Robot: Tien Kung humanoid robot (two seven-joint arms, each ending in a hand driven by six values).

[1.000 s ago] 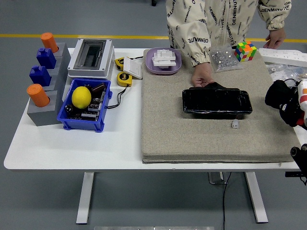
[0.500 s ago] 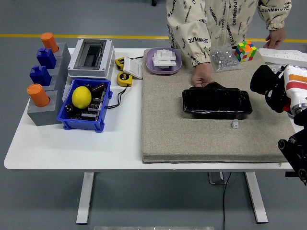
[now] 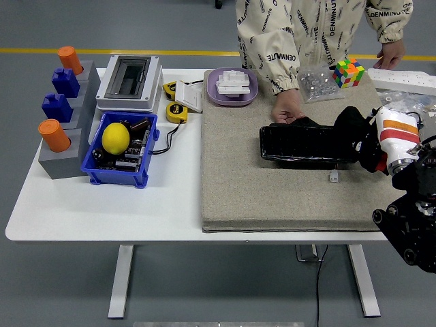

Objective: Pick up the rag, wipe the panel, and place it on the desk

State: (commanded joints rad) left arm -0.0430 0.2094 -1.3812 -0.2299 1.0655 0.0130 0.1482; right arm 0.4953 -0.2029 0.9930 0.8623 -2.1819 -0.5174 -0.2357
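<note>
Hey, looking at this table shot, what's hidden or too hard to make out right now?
- Right hand, head view: a black mass at the black panel's right end; whether it holds a rag, and where the rag is, cannot be told.
- Left hand: out of frame.
- Panel's right end: partly covered by the right hand.
- Blue bin: small parts beside the lemon too small to identify.
- Clear bag: contents too small.
</note>
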